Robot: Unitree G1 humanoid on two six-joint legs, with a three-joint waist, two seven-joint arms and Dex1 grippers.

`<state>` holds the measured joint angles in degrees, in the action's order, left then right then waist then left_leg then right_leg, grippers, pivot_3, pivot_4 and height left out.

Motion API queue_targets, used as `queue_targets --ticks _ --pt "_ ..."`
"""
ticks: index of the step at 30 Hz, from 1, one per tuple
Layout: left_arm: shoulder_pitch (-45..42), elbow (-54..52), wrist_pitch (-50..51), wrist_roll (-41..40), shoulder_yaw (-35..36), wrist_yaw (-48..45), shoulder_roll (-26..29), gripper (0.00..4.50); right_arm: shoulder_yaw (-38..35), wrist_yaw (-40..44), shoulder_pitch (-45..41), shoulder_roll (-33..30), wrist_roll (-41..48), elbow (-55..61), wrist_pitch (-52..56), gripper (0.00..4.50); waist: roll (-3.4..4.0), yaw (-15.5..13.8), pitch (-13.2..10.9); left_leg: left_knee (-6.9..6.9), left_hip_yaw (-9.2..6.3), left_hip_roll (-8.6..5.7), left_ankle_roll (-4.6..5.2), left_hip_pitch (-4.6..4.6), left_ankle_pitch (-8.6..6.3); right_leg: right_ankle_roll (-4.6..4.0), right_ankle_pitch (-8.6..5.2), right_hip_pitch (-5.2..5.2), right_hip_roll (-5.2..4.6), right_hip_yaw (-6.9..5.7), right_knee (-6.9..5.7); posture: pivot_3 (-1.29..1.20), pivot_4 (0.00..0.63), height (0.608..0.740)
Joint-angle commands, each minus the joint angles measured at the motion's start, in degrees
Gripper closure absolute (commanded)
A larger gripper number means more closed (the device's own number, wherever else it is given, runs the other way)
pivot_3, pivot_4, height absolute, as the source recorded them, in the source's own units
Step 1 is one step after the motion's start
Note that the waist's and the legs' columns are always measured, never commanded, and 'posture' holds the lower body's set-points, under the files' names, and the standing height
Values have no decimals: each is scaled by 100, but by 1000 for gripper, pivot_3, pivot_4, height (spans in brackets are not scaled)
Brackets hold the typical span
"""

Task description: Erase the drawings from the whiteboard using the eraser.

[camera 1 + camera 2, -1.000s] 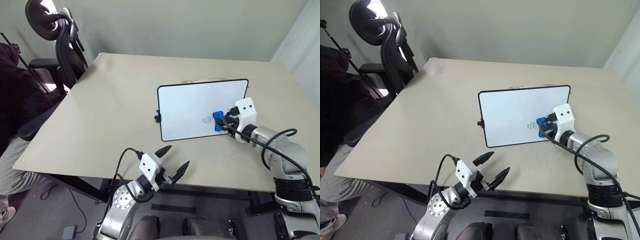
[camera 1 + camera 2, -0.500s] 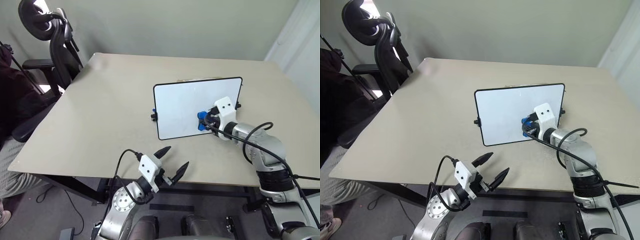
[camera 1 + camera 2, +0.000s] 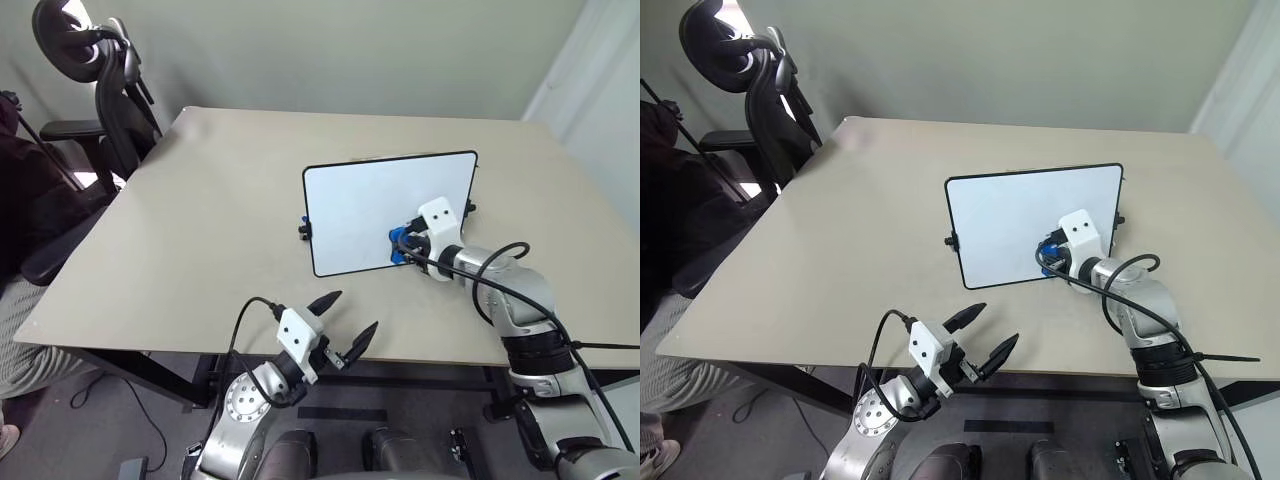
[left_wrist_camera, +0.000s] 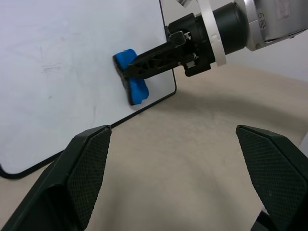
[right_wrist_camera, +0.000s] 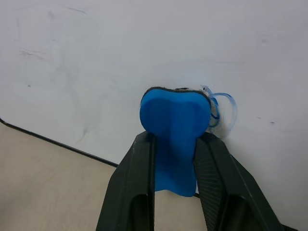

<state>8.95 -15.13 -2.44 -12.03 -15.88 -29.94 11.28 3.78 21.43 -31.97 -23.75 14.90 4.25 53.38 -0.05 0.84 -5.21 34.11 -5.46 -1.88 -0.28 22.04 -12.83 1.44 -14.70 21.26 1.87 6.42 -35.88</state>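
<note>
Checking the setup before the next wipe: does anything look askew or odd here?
The whiteboard lies slightly skewed to the table edges. Otherwise nothing stands out: the right gripper pinches the eraser against the board beside the drawings.

table [image 3: 200, 220] — beige | office chair [image 3: 105, 90] — black | seated person [image 3: 30, 210]

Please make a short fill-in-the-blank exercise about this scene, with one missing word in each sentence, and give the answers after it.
1. The right claw is shut on the ____ eraser.
2. The eraser is pressed against the ____.
3. Beside the eraser a bit of the drawings remains, in ____ ink.
4. The left claw is ____ and holds nothing, near the table's front edge.

Answers: blue; whiteboard; blue; open
</note>
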Motion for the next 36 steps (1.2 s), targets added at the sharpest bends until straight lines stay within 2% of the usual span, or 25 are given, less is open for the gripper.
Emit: queue_targets --ticks 1,9,21,25,29,36 --pt "-37 -155 -31 -61 -14 -21 -38 0 -559 -314 -87 -251 -177 16 25 3355 2 -19 -9 0 0 0 0 4 0 -1 0 2 0 0 0 0 150 736" --pt "-49 -142 -25 -95 0 -63 -21 0 -704 -412 -307 -295 -187 -40 106 3355 1 -14 -12 -1 1 0 0 18 0 -6 19 18 0 0 -2 0 150 736" --pt "-36 -162 2 -101 30 -96 -22 0 361 -401 -748 1078 -139 409 536 3355 -5 172 -12 -9 -1 13 -21 -71 -6 41 52 18 1 -4 7 0 150 736" --pt "8 -193 -12 -86 22 -62 -39 0 565 -370 -816 1282 -178 345 529 3355 -4 162 -12 -9 -4 17 -35 -97 -36 36 50 28 1 -3 7 0 150 736" --pt "40 -232 -10 -103 50 -54 -27 0 521 -388 -898 1254 -239 135 422 3355 -4 124 -11 -3 -4 16 -34 -65 -50 -6 75 70 0 -2 7 0 150 736" --pt "58 -270 14 -147 98 -74 1 0 2 -473 -894 661 -342 -228 204 3355 -1 43 -15 -4 -4 15 -35 -50 -54 -27 84 91 0 -1 11 0 150 736"
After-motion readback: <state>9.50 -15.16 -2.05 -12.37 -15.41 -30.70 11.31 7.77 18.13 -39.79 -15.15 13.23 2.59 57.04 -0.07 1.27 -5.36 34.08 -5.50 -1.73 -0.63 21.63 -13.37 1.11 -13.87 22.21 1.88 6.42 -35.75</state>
